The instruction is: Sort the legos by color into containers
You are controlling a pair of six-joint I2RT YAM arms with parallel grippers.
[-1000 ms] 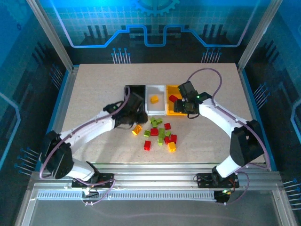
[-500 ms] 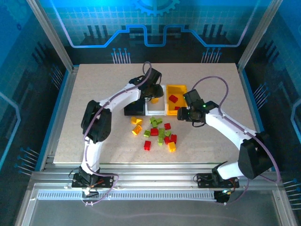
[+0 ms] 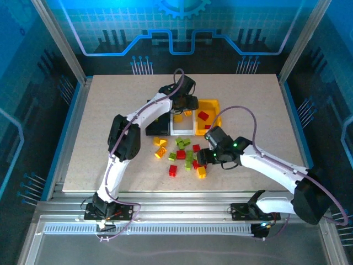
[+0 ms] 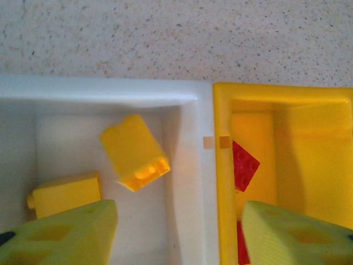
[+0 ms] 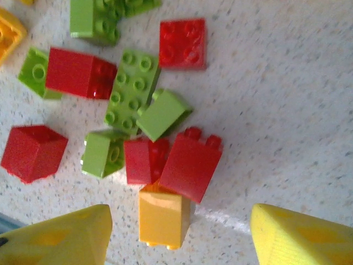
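My left gripper [image 3: 185, 110] hangs open over the wall shared by the white container [image 4: 110, 88] and the yellow container [image 4: 276, 91]. Nothing sits between its fingertips [image 4: 60, 232]. Two yellow legos [image 4: 135, 152] lie in the white container. A red lego [image 4: 244, 164] lies in the yellow container. The black container [image 3: 156, 128] is partly hidden by the left arm. My right gripper [image 5: 179, 237] is open just above the pile of legos [image 3: 187, 157]. An orange lego [image 5: 164, 215] lies on the table between its fingers, touching two red legos [image 5: 190, 163].
Several lime green legos [image 5: 132, 91] and red ones [image 5: 33, 152] lie close together on the speckled table [image 3: 110, 110]. Two yellow legos [image 3: 160, 146] rest left of the pile. The left arm arches over the black container.
My left arm swung from the pile to the white container and opened, leaving a yellow lego inside. My right arm came back from the yellow container to the pile.
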